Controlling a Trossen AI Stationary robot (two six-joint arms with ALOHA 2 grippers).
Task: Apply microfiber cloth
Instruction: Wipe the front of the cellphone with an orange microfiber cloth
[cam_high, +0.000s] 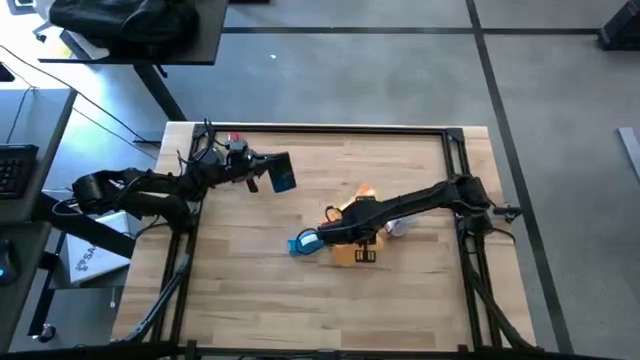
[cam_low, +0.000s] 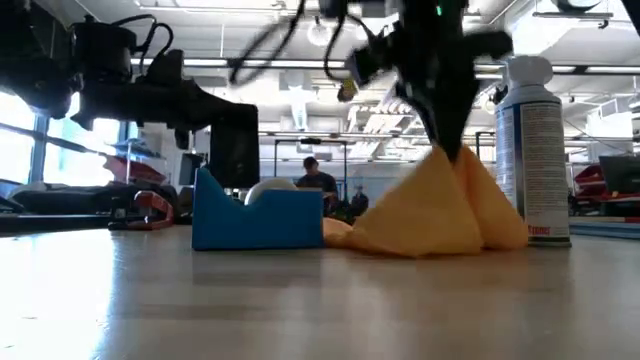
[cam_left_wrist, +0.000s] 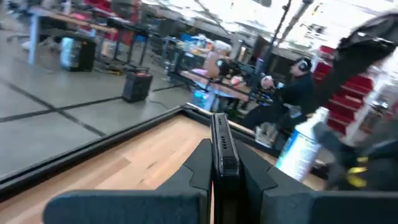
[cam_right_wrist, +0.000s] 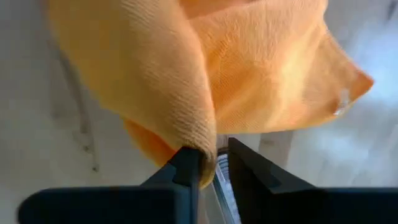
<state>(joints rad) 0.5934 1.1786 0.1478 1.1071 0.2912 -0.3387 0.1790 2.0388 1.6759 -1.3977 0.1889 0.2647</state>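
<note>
Orange microfiber cloth (cam_right_wrist: 249, 68) in right pincer (cam_right_wrist: 214, 165)

Right end effector (cam_right_wrist: 210, 163) pinched closed mid-table; left end effector (cam_left_wrist: 219, 155) clamped, raised.

In my left wrist feed, the left gripper (cam_left_wrist: 219, 163) has its two dark fingers (cam_left_wrist: 196, 165) closed flat against a thin black phone (cam_left_wrist: 222, 144) held edge-on above the wooden table (cam_left_wrist: 134, 165). A white spray can (cam_left_wrist: 300, 149) with a blue label stands near the table's far edge. Beyond it, I see a seated person (cam_left_wrist: 297, 93) wearing headphones among cluttered workbenches.
</note>
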